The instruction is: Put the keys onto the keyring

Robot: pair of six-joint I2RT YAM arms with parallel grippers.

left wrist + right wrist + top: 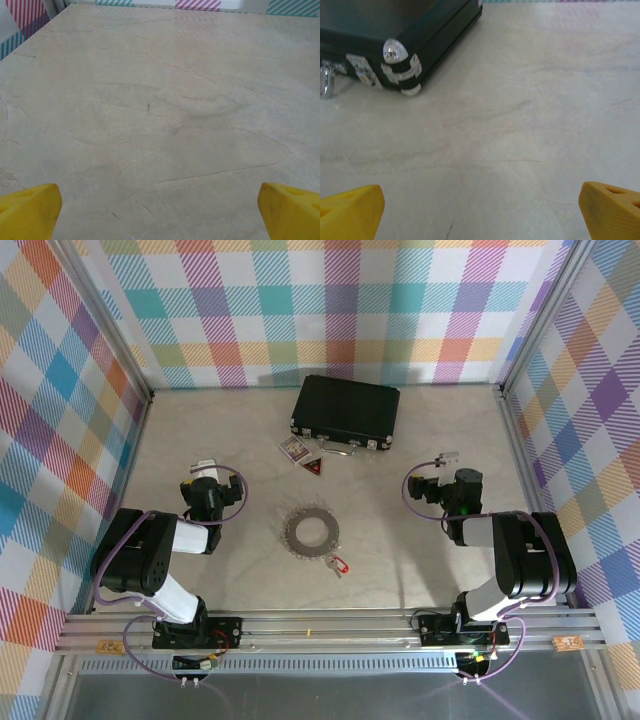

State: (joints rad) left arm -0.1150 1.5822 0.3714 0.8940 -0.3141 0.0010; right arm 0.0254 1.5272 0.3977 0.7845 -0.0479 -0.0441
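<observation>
The keyring (310, 533), a grey toothed ring, lies flat on the table's middle. A red loop with small silver keys rests just off its lower right edge, touching or nearly touching it. My left gripper (204, 472) hovers to the left of the ring, open, its yellow fingertips (30, 210) wide apart over bare tabletop. My right gripper (443, 458) sits to the right of the ring, also open, with yellow fingertips (615, 210) spread and nothing between them.
A black case (346, 410) lies shut at the back centre; its metal corner and latch (400, 70) appear in the right wrist view. A small printed card (294, 448) and a dark red triangular tag (315, 467) lie in front of it. Checked walls enclose the table.
</observation>
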